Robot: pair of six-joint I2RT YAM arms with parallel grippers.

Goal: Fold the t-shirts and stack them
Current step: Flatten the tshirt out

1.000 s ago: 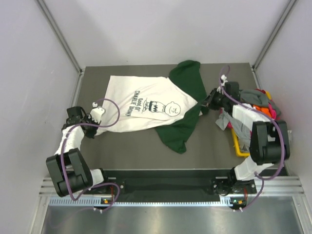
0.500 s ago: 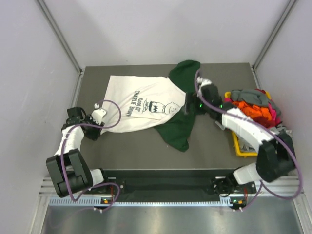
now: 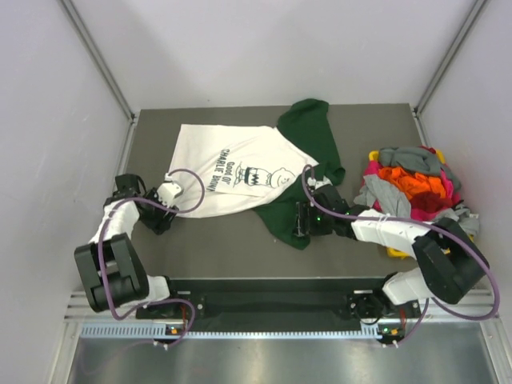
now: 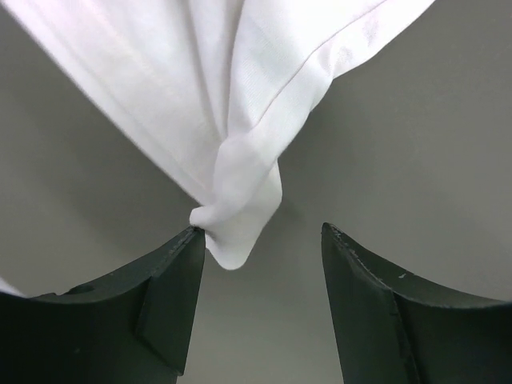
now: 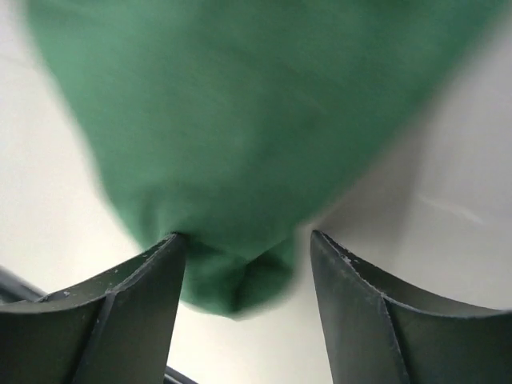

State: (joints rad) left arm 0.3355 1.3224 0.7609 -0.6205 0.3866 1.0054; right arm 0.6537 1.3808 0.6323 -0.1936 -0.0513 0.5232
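Left gripper (image 4: 262, 230): jaws released, tee corner (image 4: 234, 240) between them. Right gripper (image 5: 245, 235): jaws apparently released astride green sleeve (image 5: 240, 144). Both should seat deeper over cloth before clenching.

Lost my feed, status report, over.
Left end effector open, hem corner between its fingers. Right end effector open around green sleeve tip. White t-shirt spread out, not yet folded. Other shirts heaped right, clear of both.

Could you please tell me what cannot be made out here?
Right wrist view: the dark green cloth sleeve is motion-blurred; contact with the right gripper unclear.
Top view: the yellow plastic bin is mostly buried under the pile of coloured t-shirts.
Left wrist view: the white cloth t-shirt is cropped, print out of frame.
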